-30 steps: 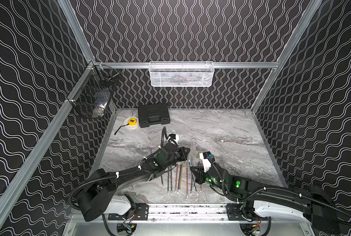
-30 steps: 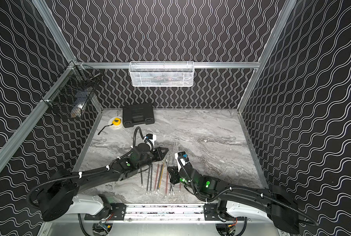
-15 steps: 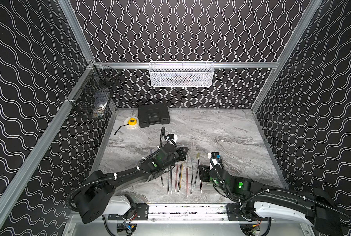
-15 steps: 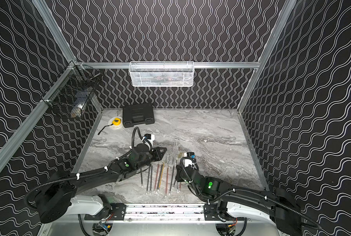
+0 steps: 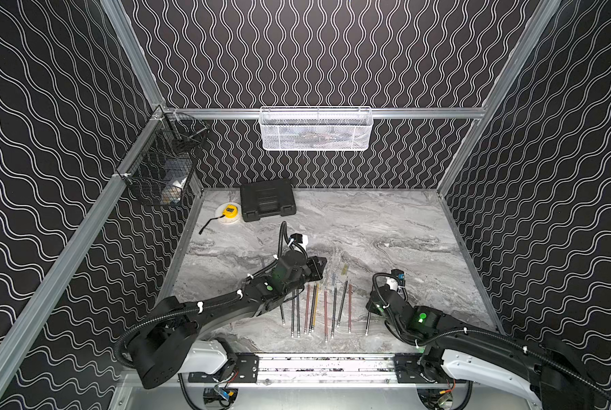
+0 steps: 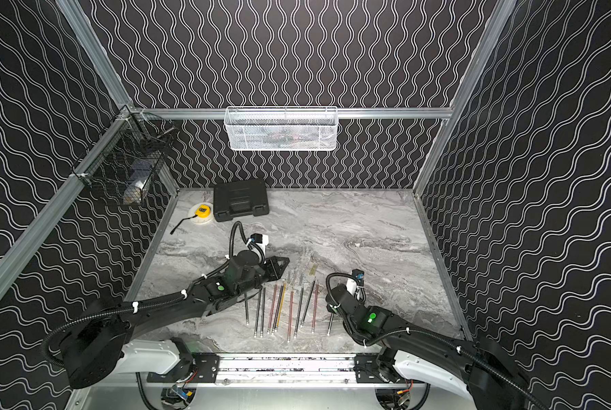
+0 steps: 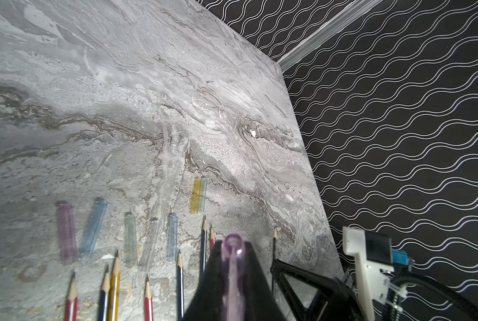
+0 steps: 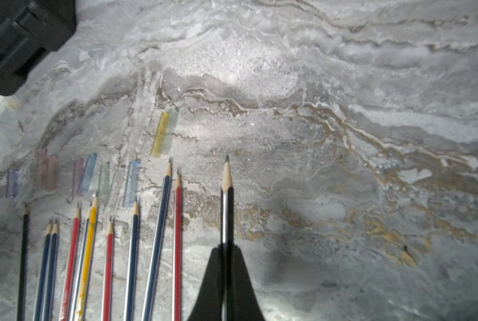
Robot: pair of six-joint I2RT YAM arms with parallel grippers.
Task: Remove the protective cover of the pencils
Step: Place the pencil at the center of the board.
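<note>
The pencils point(image 5: 314, 307) lie flat in a row on the marble table point(image 5: 385, 227) at its 6 o'clock edge, as both top views show. Their sharpened tips point toward 12 o'clock and their silver end pieces toward 6. The bodies are black, dark blue and red, with one yellow. Every tip visible in the right wrist view is bare.

One black pencil point(image 8: 227, 200) sits apart on the 3 o'clock side of the row. My right gripper point(image 8: 226, 248) is closed tight on its shaft, and the bare tip reaches well past the fingers.

My left gripper point(image 5: 321, 264) is just beyond the row's tips, toward 12 o'clock. It is clamped on a purple translucent cap point(image 7: 232, 251), whose end shows past the fingertips.

The loose caps point(image 7: 130, 239) are purple, blue, green and yellow, and they lie on the table just past the pencil tips.

Containers:
- The white mesh basket point(image 5: 314, 129) hangs on the back rail at 12 o'clock; its contents are indistinct.
- The black wire basket point(image 5: 161, 167) hangs at 10 o'clock and holds a pale item I cannot identify.
- The black case point(image 5: 267, 199) at 11 o'clock is shut, with a round yellow-and-white object point(image 5: 228, 213) just beside it.
</note>
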